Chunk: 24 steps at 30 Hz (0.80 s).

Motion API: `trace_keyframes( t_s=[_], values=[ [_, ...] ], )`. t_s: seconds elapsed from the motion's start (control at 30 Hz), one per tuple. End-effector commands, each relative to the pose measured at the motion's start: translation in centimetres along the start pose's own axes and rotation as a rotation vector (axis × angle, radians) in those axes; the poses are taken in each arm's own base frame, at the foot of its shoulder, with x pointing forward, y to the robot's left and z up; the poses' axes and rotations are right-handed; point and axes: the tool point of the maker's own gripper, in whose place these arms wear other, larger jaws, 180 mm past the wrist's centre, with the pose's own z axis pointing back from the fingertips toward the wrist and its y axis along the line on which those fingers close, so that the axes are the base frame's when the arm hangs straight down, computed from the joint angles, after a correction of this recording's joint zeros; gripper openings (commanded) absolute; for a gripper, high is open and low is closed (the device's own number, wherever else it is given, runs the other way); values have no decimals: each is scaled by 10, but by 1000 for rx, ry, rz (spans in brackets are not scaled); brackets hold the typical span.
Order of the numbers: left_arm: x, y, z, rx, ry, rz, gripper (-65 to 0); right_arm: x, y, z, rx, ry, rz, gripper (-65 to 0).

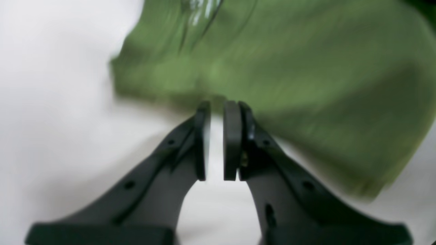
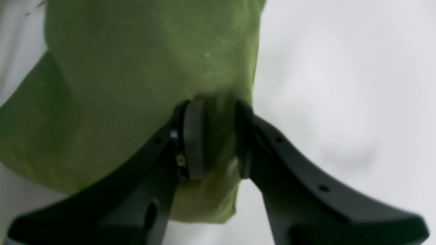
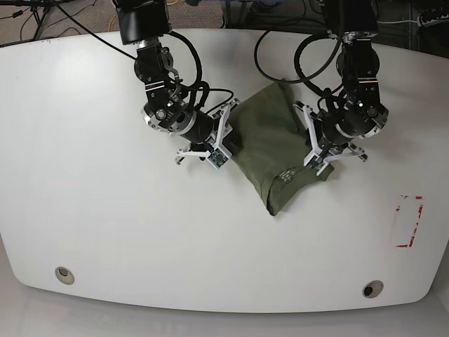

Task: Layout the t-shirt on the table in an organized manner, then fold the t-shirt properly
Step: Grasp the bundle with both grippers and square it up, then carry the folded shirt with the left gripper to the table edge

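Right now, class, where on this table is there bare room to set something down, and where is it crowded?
Bare: the table's near strip between the two grommet holes and its far-left side. Partly free: right of the t-shirt, up to the tape rectangle. Crowded: the centre, both claws at the shirt.

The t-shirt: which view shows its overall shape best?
The base view: the whole t-shirt lies bunched on the table between both arms. The left wrist view gives only a blurred green patch; the right wrist view shows cloth between the right end effector pads.
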Motion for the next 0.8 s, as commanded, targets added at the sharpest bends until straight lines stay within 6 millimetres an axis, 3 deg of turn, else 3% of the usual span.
trace_keyframes(
  t_s=[0.0,0.13,0.33,0.43,0.67,0.77],
  values=[
    [-3,13,13,54,-11,9,-600,6,19,-3,41,-50,-10,-512],
    [-23,23,19,83,19,49,-600,-3,33,-7,35,-31,-49,-512],
    [-39,52,31,154,46,72,-600,5,67,-18,48,-43,-106,-512],
    [-38,54,32,159,44,70,-600,11,76,-21,66,-55,-111,-512],
    [-15,65,42,201,-15,54,-600,32,105,-24,126,-79,-79,-512],
    [-5,69,44,213,-38,53,-600,41,102,-19,117,-95,-70,-512]
  ],
)
